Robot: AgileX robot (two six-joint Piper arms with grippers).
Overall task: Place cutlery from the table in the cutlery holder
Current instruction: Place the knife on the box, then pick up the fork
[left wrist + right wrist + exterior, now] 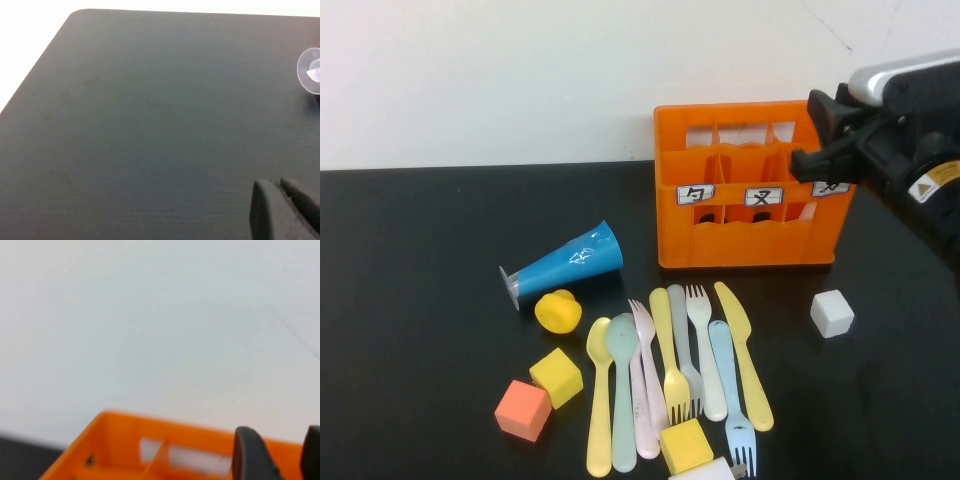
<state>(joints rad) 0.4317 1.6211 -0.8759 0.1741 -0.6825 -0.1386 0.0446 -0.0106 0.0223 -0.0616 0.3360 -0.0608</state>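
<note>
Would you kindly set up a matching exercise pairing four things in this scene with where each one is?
Things:
1. blue cone
2. white cube
3. right gripper
4. orange cube

Places:
A. over the right end of the cutlery holder, nothing between its fingers
B. on the table right of the cutlery row
C. lying on its side, left of the holder
D. near the front edge, left of the cutlery

Pairs: 1-C, 2-B, 3-A, 4-D. The left gripper is parked low over bare tabletop.
</note>
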